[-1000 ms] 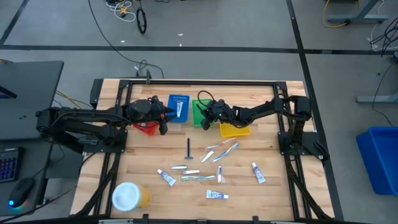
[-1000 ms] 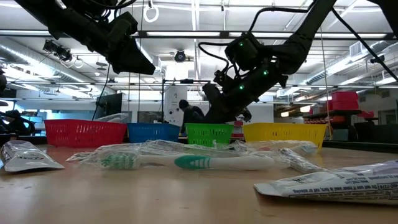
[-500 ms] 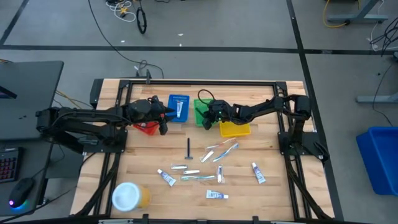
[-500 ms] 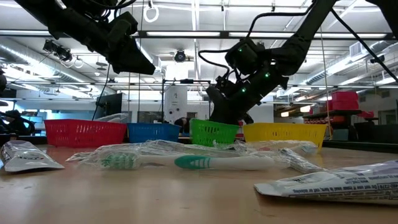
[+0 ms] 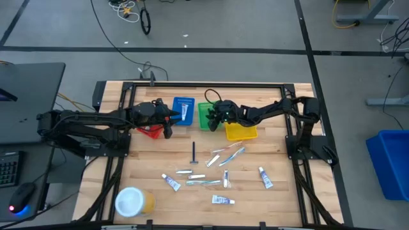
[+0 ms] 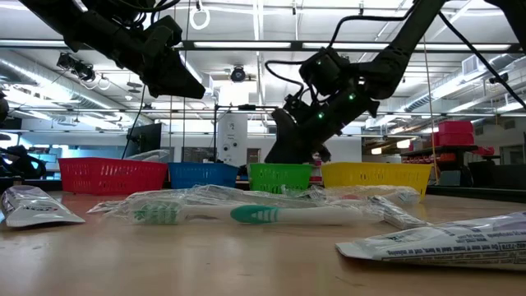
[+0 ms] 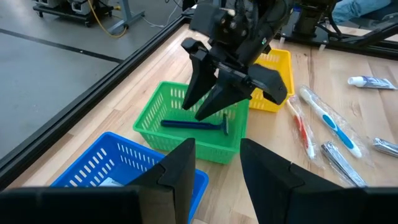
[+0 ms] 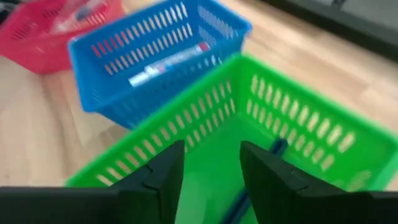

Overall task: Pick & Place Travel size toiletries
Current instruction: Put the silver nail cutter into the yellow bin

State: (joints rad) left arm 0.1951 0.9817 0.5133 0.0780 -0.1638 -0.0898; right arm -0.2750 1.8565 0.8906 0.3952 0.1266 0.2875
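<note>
Since the earlier frame, your right hand point(image 7: 231, 93) has opened over the green bin point(image 7: 186, 127), fingers spread and empty. The blue razor point(image 7: 196, 124) lies inside it: placement done. Left hand point(image 5: 167, 119) waits, open, above the red bin point(image 5: 151, 131). Toothbrushes point(image 5: 225, 155) remain on the counter point(image 5: 281, 198).
</note>
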